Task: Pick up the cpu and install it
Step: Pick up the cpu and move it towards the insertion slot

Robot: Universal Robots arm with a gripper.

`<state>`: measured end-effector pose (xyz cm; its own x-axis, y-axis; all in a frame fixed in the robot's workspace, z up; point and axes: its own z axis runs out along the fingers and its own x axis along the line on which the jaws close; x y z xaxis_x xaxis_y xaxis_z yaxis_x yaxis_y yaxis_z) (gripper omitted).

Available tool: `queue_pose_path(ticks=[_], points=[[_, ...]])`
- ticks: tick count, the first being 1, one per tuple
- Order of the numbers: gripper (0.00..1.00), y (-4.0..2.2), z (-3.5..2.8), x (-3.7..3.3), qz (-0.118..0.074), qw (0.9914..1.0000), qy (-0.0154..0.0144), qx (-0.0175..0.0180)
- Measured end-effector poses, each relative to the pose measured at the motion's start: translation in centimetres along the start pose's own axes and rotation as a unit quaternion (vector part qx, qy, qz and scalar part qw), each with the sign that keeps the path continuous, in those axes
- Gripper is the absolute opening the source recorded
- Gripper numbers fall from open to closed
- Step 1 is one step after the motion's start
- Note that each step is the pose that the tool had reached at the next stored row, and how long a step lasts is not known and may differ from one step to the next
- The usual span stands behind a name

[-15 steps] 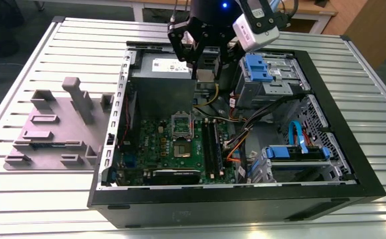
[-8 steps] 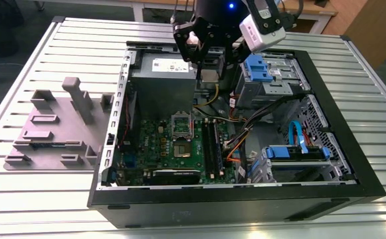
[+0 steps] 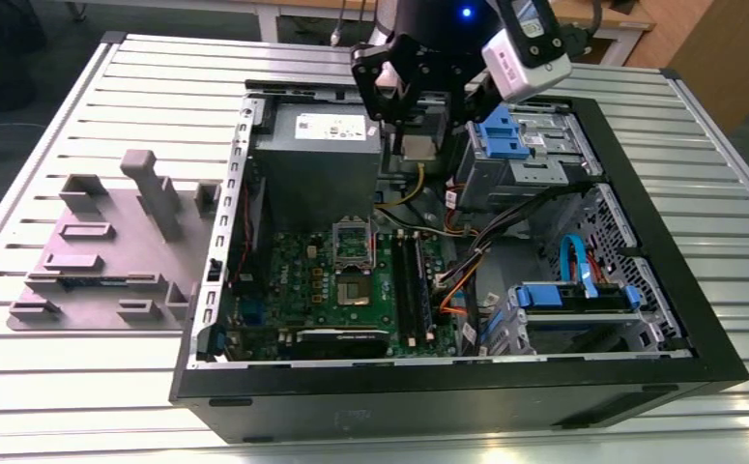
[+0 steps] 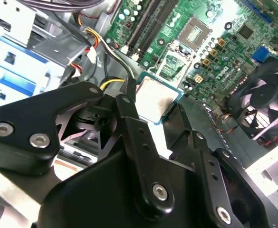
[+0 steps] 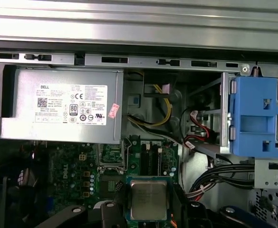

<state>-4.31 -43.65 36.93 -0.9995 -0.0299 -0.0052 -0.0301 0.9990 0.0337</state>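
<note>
Hovering over the open computer case point(image 3: 451, 391), the gripper point(image 4: 152, 105) pinches the cpu point(image 4: 154, 92) by its edges beside the power supply point(image 3: 316, 145), so pickup looks done, while the motherboard socket point(image 3: 352, 287) sits unfilled, installation not yet made.

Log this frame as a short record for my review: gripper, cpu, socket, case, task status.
gripper: shut on cpu, over the open case
cpu: held by its edges, metal top showing, above the motherboard
socket: on the motherboard, cover frame flipped up, dark centre showing
case: lying open on the slatted table
task status: cpu picked up, not yet seated
</note>
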Motion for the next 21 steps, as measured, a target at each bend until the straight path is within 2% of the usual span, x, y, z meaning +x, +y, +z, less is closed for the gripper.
queue_pose_path(ticks=[8,10,14,17,21], points=[[0.47,0.00,0.04,-0.01,0.000,1.00000,-0.0005,0.0000],[0.47,0.01,0.20,0.47,0.000,1.00000,-0.0018,-0.0001],[0.47,-0.05,0.71,1.93,0.000,1.00000,-0.0025,0.0001],[0.47,-0.63,1.13,2.72,0.000,1.00000,-0.0026,0.0001],[0.47,-2.06,1.65,3.35,0.000,1.00000,-0.0026,0.0001]])
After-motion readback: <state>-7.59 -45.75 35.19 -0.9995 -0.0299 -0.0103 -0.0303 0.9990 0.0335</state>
